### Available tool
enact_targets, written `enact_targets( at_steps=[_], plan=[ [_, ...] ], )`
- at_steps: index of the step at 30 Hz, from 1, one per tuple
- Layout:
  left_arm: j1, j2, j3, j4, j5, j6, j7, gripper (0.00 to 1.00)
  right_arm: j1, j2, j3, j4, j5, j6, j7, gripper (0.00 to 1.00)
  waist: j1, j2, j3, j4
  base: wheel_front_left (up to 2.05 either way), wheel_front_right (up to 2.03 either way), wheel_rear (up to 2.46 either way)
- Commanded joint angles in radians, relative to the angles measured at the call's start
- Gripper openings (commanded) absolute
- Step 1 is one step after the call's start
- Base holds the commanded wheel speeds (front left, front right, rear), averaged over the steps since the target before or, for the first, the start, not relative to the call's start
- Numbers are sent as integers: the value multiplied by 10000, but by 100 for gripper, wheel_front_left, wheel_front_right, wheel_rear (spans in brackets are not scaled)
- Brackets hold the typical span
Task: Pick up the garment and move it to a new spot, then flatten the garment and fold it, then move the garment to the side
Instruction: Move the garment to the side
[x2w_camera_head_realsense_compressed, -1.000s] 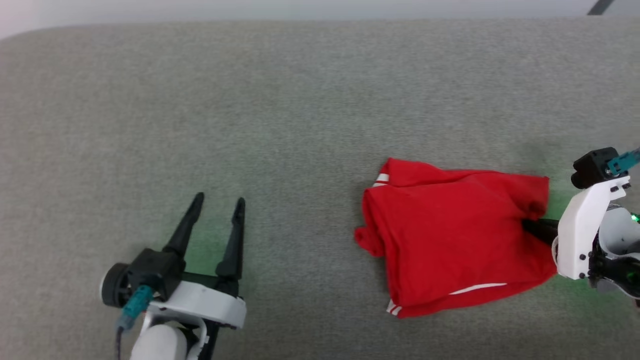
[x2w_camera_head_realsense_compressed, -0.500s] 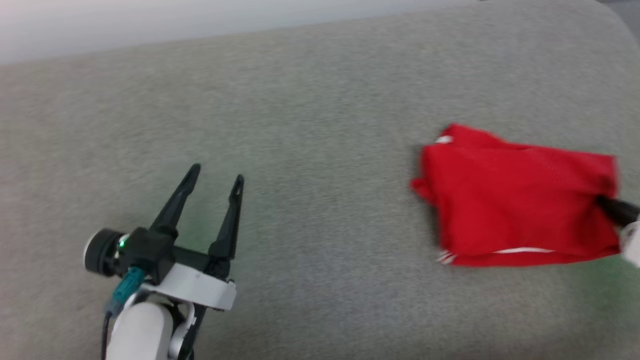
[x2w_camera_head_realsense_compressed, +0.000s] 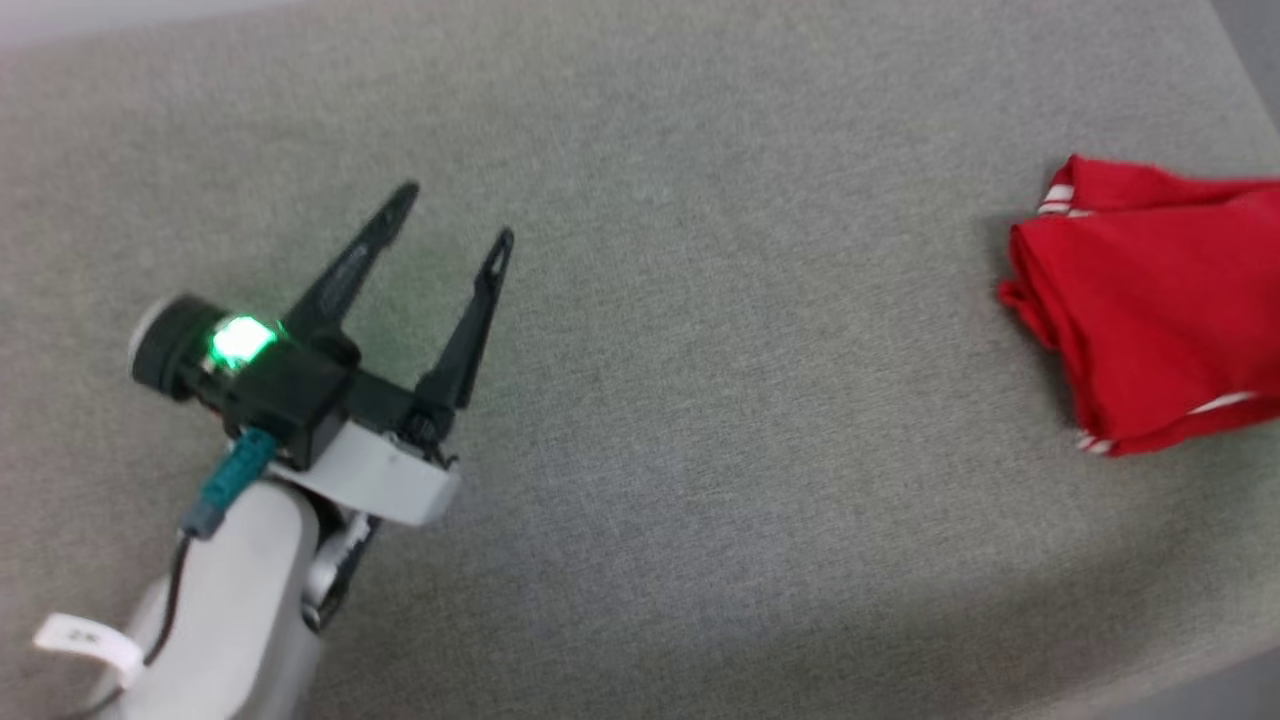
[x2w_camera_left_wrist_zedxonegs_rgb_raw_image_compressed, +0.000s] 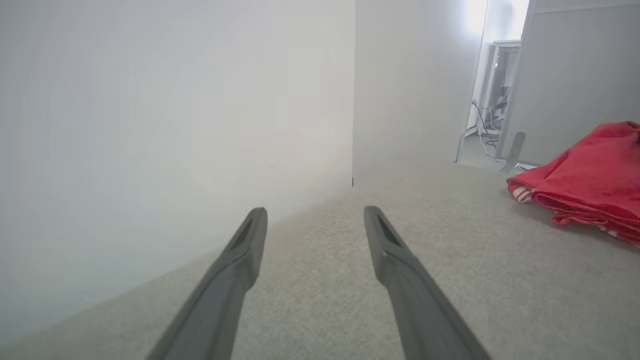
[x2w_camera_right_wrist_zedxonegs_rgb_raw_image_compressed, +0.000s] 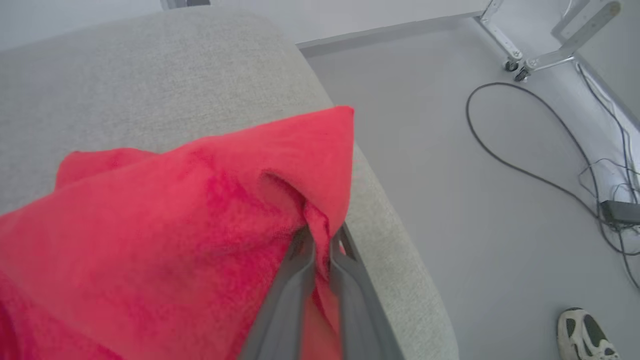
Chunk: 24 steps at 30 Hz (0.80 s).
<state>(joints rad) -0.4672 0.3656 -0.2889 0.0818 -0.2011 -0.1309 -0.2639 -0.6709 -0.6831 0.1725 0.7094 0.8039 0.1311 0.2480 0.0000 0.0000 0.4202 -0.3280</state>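
The garment (x2w_camera_head_realsense_compressed: 1160, 310) is a folded red bundle with red-and-white striped trim, lying at the right edge of the grey fabric surface (x2w_camera_head_realsense_compressed: 700, 400). It also lies low at the right in the left wrist view, garment (x2w_camera_left_wrist_zedxonegs_rgb_raw_image_compressed: 590, 182). My right gripper (x2w_camera_right_wrist_zedxonegs_rgb_raw_image_compressed: 320, 240) is shut on a pinched fold of the garment (x2w_camera_right_wrist_zedxonegs_rgb_raw_image_compressed: 175, 235) near the surface's rounded corner. My left gripper (x2w_camera_head_realsense_compressed: 455, 215) hovers open and holds nothing far to the left, its fingers (x2w_camera_left_wrist_zedxonegs_rgb_raw_image_compressed: 250, 240) spread over bare fabric.
The surface's rounded right corner (x2w_camera_right_wrist_zedxonegs_rgb_raw_image_compressed: 390, 240) drops to a grey floor with a black cable (x2w_camera_right_wrist_zedxonegs_rgb_raw_image_compressed: 525, 170), a power adapter (x2w_camera_right_wrist_zedxonegs_rgb_raw_image_compressed: 620, 210) and a person's shoe (x2w_camera_right_wrist_zedxonegs_rgb_raw_image_compressed: 585, 340). A white wall (x2w_camera_left_wrist_zedxonegs_rgb_raw_image_compressed: 175, 125) stands beyond the surface's far edge.
The head camera has swung right, and the garment now sits at the picture's right edge. The garment has slid right along the surface in my right gripper. My left gripper stays open.
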Motion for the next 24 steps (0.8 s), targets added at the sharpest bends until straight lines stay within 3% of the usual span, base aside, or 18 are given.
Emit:
enact_targets(
  at_steps=[1,11,24],
  plan=[
    [-309,159,-57,-25,40,9,2,100,-458,-80,14,201,-270,-7,-162,0,0,0,544,18,0,0,0],
    [-1115,734,-265,-415,61,10,2,100,-2857,256,288,2579,-2382,-9,-1336,0,0,0,1172,397,0,0,0],
    [-1230,873,-292,-481,-8,166,126,100,-3727,757,68,5215,-3278,-9,-3028,0,0,0,1367,577,0,0,0]
  ],
)
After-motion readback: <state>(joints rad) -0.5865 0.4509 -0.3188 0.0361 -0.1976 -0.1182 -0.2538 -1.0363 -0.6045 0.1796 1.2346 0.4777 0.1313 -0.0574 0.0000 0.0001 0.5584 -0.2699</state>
